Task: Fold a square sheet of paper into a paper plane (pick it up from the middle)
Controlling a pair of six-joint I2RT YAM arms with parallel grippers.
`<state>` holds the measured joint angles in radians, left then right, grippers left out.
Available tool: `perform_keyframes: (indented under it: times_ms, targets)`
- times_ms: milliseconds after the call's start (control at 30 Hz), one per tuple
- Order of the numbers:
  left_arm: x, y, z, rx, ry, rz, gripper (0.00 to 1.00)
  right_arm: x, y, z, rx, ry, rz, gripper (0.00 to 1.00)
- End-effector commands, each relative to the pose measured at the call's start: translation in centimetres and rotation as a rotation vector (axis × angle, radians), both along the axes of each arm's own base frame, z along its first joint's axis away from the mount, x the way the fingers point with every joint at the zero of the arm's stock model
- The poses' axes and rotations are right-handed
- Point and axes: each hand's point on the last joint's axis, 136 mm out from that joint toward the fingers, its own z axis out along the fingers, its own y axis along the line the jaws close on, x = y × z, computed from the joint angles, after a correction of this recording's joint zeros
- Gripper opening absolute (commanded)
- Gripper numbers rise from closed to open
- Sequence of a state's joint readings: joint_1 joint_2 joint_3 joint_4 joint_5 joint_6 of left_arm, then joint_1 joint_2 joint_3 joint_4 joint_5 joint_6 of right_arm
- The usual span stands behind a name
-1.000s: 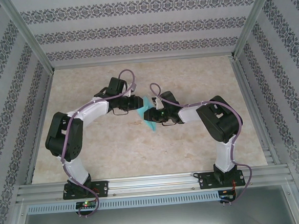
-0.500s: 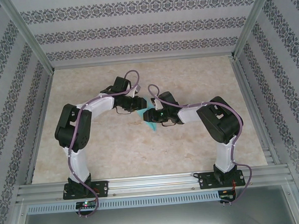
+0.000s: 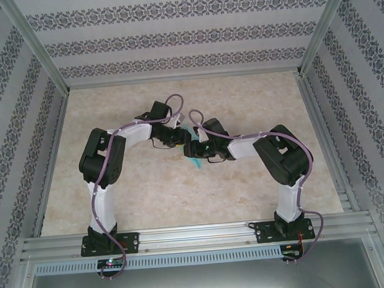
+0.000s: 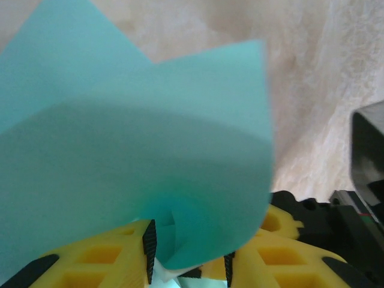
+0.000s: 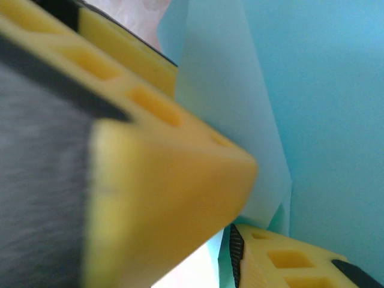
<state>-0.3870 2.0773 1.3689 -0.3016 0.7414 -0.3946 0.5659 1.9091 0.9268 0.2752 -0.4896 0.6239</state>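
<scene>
Centre of the frame, above the surface (image 3: 149, 193), the left arm (image 3: 104, 157) has swung closer; left fingers (image 4: 90, 264) and right fingers (image 5: 288, 264) both stand open around the half-folded teal paper (image 4: 150, 150), creasing underway.

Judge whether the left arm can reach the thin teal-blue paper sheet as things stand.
Probably yes: the teal-blue paper sheet rises from between the yellow fingers of the left gripper, with nothing in between; the right gripper also has it between its fingers.

Teal square sheet of paper (image 4: 150, 150), curled, layers overlapping; table (image 3: 247, 179) centre.
</scene>
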Motion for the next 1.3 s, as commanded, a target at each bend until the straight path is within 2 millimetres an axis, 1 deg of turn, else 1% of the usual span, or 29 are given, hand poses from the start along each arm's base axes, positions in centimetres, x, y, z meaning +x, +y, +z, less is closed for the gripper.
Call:
perform_keyframes:
  times_ms: [0, 267, 400, 467, 533, 667, 833, 1100, 1200, 1267]
  targets:
    - [-0.6, -0.7, -0.2, -0.001, 0.001, -0.059, 0.37, -1.5, -1.1, -2.0, -0.085, 0.058, -0.007, 0.41]
    - [-0.8, 0.3, -1.5, 0.066, 0.005, -0.066, 0.30, -1.5, -1.4, -2.0, -0.092, 0.054, -0.013, 0.41]
    - [-0.6, 0.8, -1.9, 0.092, 0.001, -0.060, 0.29, -1.5, -1.5, -1.9, -0.092, 0.053, -0.015, 0.41]
    - [-0.6, 0.9, -2.2, 0.103, 0.006, -0.062, 0.26, -1.4, -1.5, -1.8, -0.089, 0.050, -0.016, 0.41]
    - [-0.5, 1.5, -2.7, 0.133, 0.010, -0.052, 0.26, -1.4, -1.5, -1.6, -0.087, 0.048, -0.013, 0.41]
    - [-0.2, 1.9, -2.7, 0.133, 0.010, -0.028, 0.23, -1.4, -1.5, -1.5, -0.086, 0.048, -0.014, 0.41]
    - [-0.4, 1.1, -1.9, 0.070, 0.010, -0.043, 0.23, -1.4, -1.5, -1.4, -0.086, 0.047, -0.013, 0.41]
    - [-0.5, 1.9, -2.9, 0.129, 0.019, -0.043, 0.17, -1.3, -1.3, -0.9, -0.081, 0.038, -0.006, 0.41]
    - [-0.6, 2.2, -3.4, 0.153, 0.024, -0.044, 0.14, -1.2, -1.3, -0.5, -0.078, 0.030, -0.005, 0.41]
    - [-0.7, 2.4, -3.6, 0.163, 0.027, -0.045, 0.13, -1.2, -1.2, 0.0, -0.078, 0.020, -0.001, 0.41]
